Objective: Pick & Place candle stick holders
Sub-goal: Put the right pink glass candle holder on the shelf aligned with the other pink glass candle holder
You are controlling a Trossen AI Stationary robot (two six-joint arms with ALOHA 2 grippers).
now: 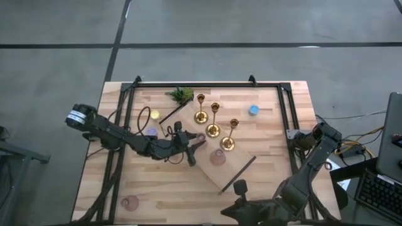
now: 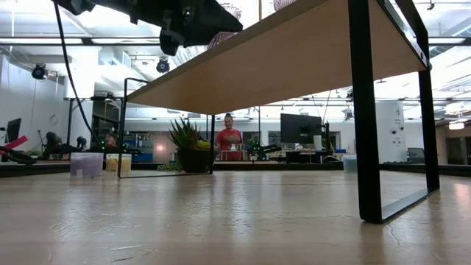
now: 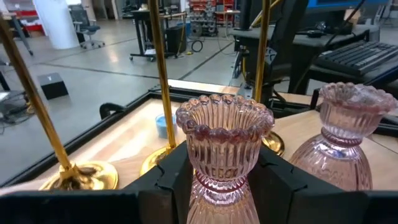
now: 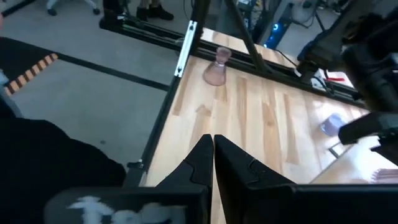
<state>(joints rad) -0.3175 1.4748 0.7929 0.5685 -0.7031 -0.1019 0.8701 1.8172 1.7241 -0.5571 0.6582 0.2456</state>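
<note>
The left gripper reaches in from the table's left side to the middle of the wooden table, and its fingers are clamped on a pink ribbed glass candle holder, which stands upright between the dark fingers in the left wrist view. Just right of it, on a raised wooden shelf board that lies at an angle across the middle of the table, stands a second pink glass holder, close beside the held one but apart from it. A third pink glass holder sits alone near the table's near left corner; the right wrist view shows it too, well away from that arm.

Three gold candlesticks stand upright in a slanting row just beyond the left gripper: the far one, the middle one, and the one farthest right.

Along the far edge stands a green potted plant. A blue tealight rests far right, a yellow tealight far left, and a purple tealight beside the left arm.

The right gripper waits high over the table's near edge, its fingers pressed together with nothing between them.

In the low view a person in a red top stands in the room beyond.
</note>
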